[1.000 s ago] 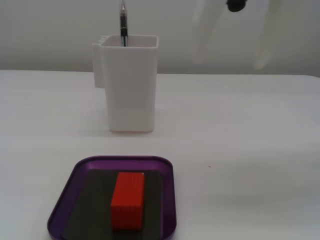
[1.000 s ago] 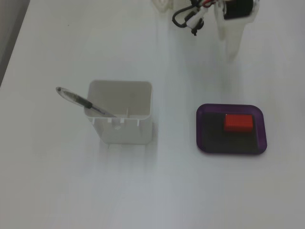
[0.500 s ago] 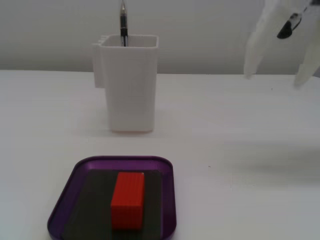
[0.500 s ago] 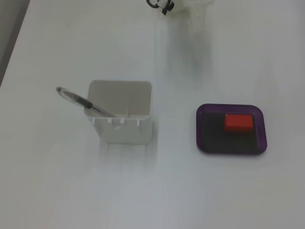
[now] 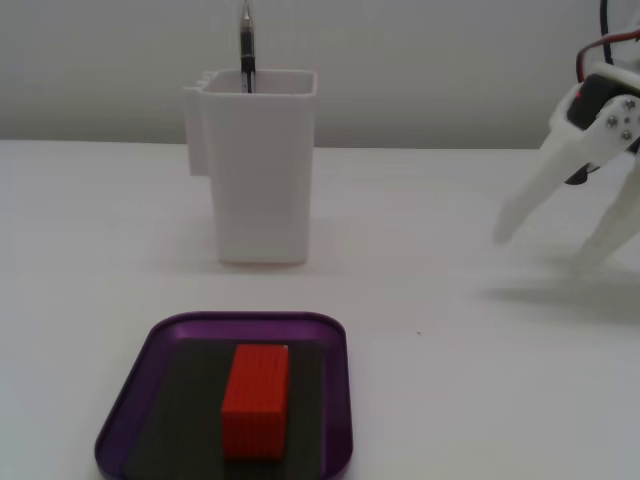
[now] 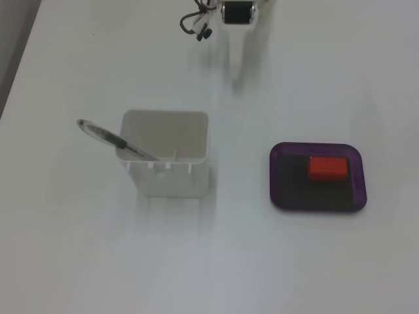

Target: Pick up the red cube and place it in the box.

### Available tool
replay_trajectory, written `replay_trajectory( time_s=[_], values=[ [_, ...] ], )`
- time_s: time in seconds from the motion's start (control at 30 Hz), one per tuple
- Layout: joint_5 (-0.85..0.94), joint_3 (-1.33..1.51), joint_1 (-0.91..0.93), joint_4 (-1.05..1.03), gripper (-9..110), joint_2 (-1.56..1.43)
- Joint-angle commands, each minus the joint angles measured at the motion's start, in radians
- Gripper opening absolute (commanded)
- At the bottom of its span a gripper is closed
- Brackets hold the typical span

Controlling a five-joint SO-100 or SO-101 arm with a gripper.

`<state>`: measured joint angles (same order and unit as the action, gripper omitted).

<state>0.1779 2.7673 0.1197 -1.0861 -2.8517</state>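
White worktop (image 5: 480,400) is noted bare around the box (image 5: 340,400), on whose dark floor the red cube (image 5: 256,400) is already placed, while the gripper (image 5: 550,250) is seen well apart, spread open and empty.

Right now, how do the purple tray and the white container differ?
The purple tray is shallow and low-rimmed with a dark floor; the white container is tall and deep. The tray holds the red cube lying flat; the container holds a pen leaning out over its rim. Both stand on the white table, apart, open-topped, untouched by the gripper.
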Motion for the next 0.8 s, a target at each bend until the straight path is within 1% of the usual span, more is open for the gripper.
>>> replay_trajectory(
  time_s=[0.0,0.27,0.43,0.53,0.63,0.73,0.77],
  values=[
    [-0.006,0.069,-0.002,0.017,21,-0.130],
    [-0.008,0.267,0.002,-0.005,21,-0.434],
    [-0.009,0.290,0.002,-0.121,21,-0.592],
    [-0.009,0.288,0.002,-0.138,21,-0.604],
    [-0.009,0.288,0.002,-0.140,14,-0.591],
    [-0.009,0.288,0.002,-0.140,-1,-0.588],
    [-0.011,0.288,0.002,-0.140,-1,-0.586]
  ],
)
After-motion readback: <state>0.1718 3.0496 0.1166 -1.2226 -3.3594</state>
